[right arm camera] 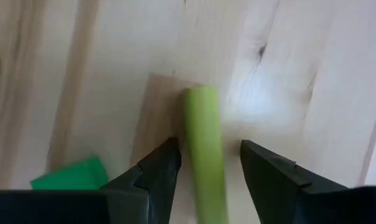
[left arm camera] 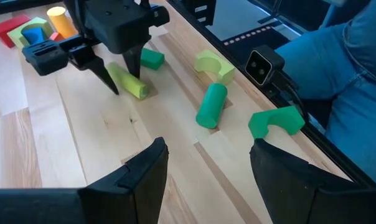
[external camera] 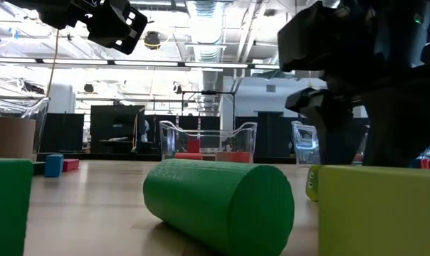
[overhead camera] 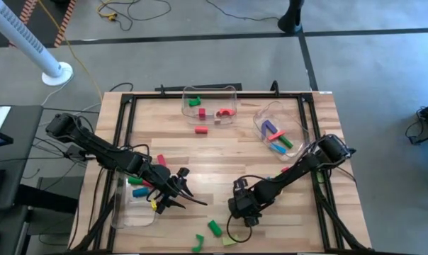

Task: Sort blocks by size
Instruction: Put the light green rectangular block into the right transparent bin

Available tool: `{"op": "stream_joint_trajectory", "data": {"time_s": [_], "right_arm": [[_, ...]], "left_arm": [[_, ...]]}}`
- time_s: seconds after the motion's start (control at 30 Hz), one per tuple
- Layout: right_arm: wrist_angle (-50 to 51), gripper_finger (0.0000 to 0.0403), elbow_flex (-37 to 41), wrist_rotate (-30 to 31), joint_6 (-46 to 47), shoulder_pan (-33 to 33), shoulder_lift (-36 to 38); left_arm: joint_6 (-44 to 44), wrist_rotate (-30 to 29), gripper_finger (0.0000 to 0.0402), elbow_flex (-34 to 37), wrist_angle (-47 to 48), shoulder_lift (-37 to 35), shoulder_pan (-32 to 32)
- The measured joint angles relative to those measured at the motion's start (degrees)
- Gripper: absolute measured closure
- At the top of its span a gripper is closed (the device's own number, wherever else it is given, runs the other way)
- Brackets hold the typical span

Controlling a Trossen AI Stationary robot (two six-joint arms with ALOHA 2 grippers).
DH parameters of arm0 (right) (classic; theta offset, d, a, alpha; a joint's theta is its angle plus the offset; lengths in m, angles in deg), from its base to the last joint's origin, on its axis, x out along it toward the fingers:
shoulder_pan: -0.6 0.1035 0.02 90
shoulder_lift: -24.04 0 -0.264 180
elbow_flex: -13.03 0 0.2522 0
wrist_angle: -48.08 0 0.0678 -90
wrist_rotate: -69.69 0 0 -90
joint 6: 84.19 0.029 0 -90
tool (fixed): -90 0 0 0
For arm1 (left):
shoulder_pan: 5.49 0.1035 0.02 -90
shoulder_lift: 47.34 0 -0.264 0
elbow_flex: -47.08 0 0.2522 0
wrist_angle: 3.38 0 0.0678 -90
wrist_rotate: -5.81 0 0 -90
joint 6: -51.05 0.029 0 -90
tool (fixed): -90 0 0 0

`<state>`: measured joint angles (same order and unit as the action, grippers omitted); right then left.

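Right gripper [right arm camera: 203, 168] pointing down at the table [overhead camera: 221, 152] near the front middle, fingers spread and straddling a lime green bar [right arm camera: 203, 146], not squeezing it so far as can be told. Left gripper [left arm camera: 203, 168] hovering off to the left, fingers apart and holding nothing. Sitting just beyond the bar: a green cylinder [left arm camera: 211, 104], a pale green arch [left arm camera: 214, 65] and a darker green arch [left arm camera: 276, 121] by the front edge. More blocks lying in three clear bins [overhead camera: 208, 106], a red one [overhead camera: 200, 129] loose mid-table
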<state>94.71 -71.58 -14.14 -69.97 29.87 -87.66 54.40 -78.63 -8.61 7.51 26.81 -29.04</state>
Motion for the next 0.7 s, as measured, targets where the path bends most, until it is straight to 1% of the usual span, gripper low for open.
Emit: {"op": "stream_joint_trajectory", "data": {"time_s": [0.17,0.3,0.7], "right_arm": [[2.1,0.0201,0.0,-0.1,2.2,0.6,0.0],[2.8,0.0201,0.0,-1.1,2.5,0.9,0.1],[6.4,0.0204,-0.1,-1.5,4.9,1.1,0.1]], "left_arm": [[0.0,-0.3,0.0185,0.0,0.0,0.0,0.0],[0.0,-0.5,0.0185,0.0,0.0,0.0,0.0],[-0.1,-0.5,0.0185,0.0,0.0,0.0,0.0]]}}
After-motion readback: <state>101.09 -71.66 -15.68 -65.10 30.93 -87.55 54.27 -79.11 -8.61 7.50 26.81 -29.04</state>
